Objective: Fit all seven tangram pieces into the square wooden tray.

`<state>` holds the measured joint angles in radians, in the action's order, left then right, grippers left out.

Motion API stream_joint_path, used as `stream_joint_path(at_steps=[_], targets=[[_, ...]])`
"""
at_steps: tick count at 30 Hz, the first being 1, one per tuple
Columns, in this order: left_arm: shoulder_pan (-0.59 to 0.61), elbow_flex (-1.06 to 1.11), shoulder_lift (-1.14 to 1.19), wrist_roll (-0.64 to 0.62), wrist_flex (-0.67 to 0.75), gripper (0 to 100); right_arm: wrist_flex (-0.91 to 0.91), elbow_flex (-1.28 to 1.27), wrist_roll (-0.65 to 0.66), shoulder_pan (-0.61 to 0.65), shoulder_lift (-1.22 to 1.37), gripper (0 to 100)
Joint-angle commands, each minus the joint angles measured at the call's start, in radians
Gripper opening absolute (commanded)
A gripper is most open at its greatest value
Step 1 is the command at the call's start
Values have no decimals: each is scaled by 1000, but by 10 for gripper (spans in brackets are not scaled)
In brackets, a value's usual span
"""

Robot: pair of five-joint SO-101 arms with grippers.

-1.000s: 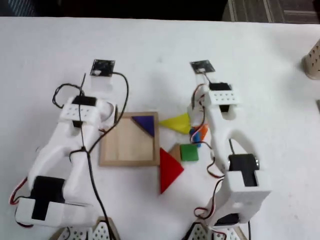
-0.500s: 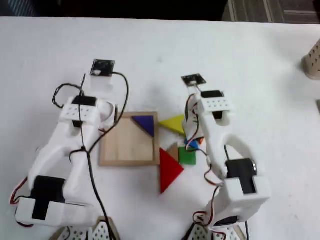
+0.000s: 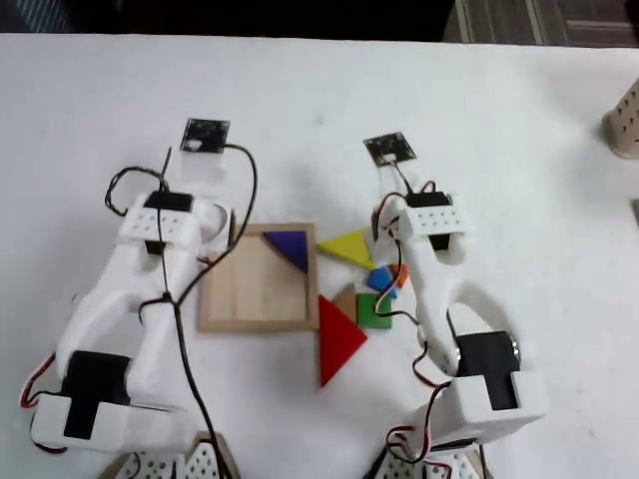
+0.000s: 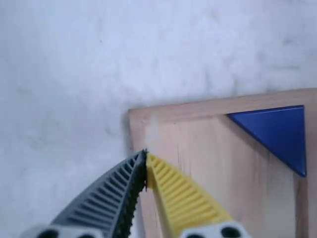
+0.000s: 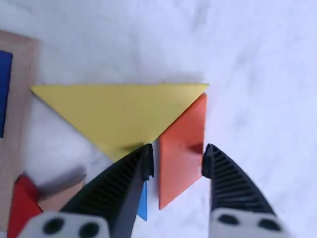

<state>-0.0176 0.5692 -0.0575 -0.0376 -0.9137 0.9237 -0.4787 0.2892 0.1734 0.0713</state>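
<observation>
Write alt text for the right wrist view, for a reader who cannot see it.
The open right tool straddles an orange piece that touches a yellow triangle on the white table. The tray rim lies past the triangle's left corner.

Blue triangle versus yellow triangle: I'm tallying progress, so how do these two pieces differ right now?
The blue triangle lies inside the square wooden tray, in a corner; the yellow triangle lies outside it on the white table. Blue sits alone; yellow touches an orange parallelogram. Both lie flat.

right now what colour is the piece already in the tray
Blue: the triangle in a corner of the tray, clearest in the left wrist view.
</observation>
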Motion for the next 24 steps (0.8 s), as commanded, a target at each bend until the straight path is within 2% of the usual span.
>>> stream_joint_path(at_steps=[1, 10, 15, 24], targets=[[-4, -8, -5, 5, 28, 24, -18, 25, 81, -12, -13, 192], [-4, -8, -5, 5, 28, 24, -22, 11, 97, -4, 25, 137], [2, -8, -5, 5, 28, 24, 5, 43, 235, -7, 94, 140], [24, -9, -8, 5, 28, 24, 47, 71, 241, -7, 108, 139]])
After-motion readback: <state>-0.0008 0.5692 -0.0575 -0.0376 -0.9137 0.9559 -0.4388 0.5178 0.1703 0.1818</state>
